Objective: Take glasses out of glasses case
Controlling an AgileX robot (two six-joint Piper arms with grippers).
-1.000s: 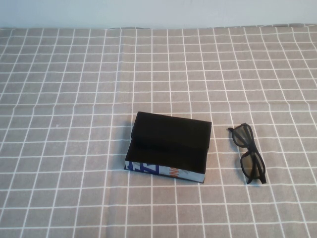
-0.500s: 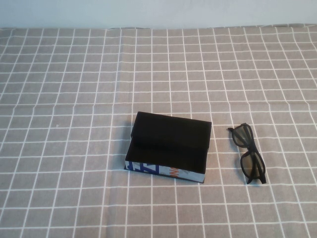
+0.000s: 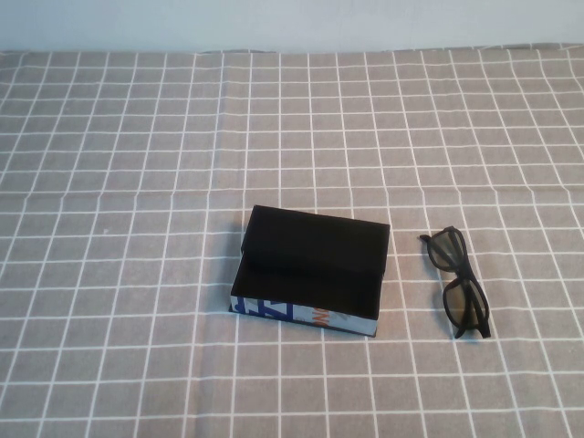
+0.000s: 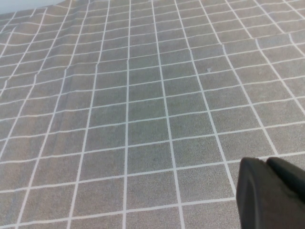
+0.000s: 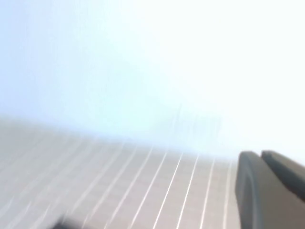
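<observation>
The glasses case (image 3: 310, 269), a black box with a blue, white and orange printed front edge, lies in the middle of the checked cloth in the high view. The glasses (image 3: 459, 281), black-framed with dark lenses, lie folded on the cloth to the right of the case, apart from it. Neither arm shows in the high view. My left gripper (image 4: 264, 161) shows only in the left wrist view, fingers together and empty, over bare cloth. My right gripper (image 5: 259, 153) shows only in the right wrist view, fingers together and empty, facing the pale wall above the cloth.
The grey cloth with white grid lines (image 3: 137, 182) covers the whole table up to the pale wall (image 3: 292, 23) at the back. A crease in the cloth runs across its far half.
</observation>
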